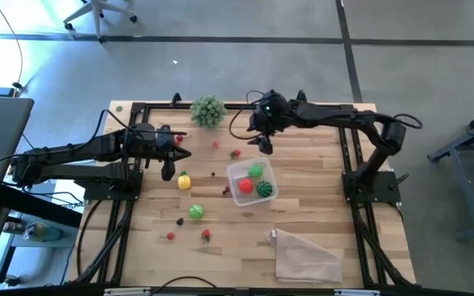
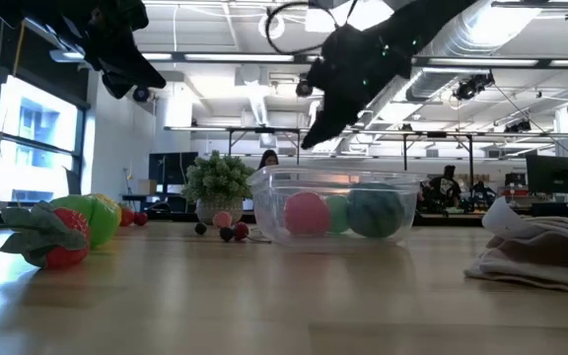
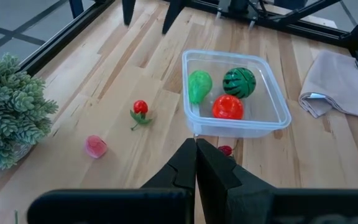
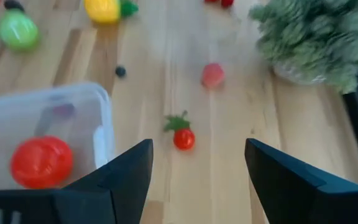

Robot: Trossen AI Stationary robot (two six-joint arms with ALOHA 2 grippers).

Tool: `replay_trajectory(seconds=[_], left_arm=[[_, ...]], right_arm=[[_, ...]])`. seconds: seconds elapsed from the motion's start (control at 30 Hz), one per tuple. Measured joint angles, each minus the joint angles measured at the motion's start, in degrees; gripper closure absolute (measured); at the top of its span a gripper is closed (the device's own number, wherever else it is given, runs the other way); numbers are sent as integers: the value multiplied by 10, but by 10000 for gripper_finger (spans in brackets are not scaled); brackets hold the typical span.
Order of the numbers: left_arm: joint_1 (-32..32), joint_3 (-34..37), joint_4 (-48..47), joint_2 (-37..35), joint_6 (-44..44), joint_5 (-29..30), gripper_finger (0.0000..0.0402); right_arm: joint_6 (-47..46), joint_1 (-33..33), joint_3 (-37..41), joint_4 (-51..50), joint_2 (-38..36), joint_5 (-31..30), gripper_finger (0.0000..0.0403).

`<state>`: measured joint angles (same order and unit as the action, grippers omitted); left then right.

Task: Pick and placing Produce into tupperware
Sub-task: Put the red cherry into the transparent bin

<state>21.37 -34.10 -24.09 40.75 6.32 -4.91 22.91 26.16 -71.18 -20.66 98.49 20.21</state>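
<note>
The right gripper [image 4: 197, 168], fingers apart and empty, hangs over the little tomato [image 4: 183, 137] beside the tupperware [image 1: 252, 182]; next, drop and pinch (left gripper [image 3: 196, 163] shut, waiting).

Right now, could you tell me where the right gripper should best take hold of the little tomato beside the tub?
Probably the tomato's round red body, from straight above: its leaves splay sideways on the table, and the open right gripper hangs nearby.

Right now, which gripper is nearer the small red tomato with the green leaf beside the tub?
Right. The right gripper hangs open just beside the tomato; the left gripper sits shut farther off, across the table.
</note>
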Motion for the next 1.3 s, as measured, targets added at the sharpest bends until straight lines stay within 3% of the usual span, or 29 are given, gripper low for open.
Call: replay_trajectory(seconds=[0.33,0.57,0.87,1.3], left_arm=[[0,0,0,0,0,0,401],[0,0,0,0,0,0,401],[0,0,0,0,0,0,401],[0,0,0,0,0,0,401]], right_arm=[[24,5,0,35,77,26,157],[27,-14,-65,5,142,28,157],[33,-28,-148,-62,205,-4,157],[28,-40,-153,-58,242,-51,157]])
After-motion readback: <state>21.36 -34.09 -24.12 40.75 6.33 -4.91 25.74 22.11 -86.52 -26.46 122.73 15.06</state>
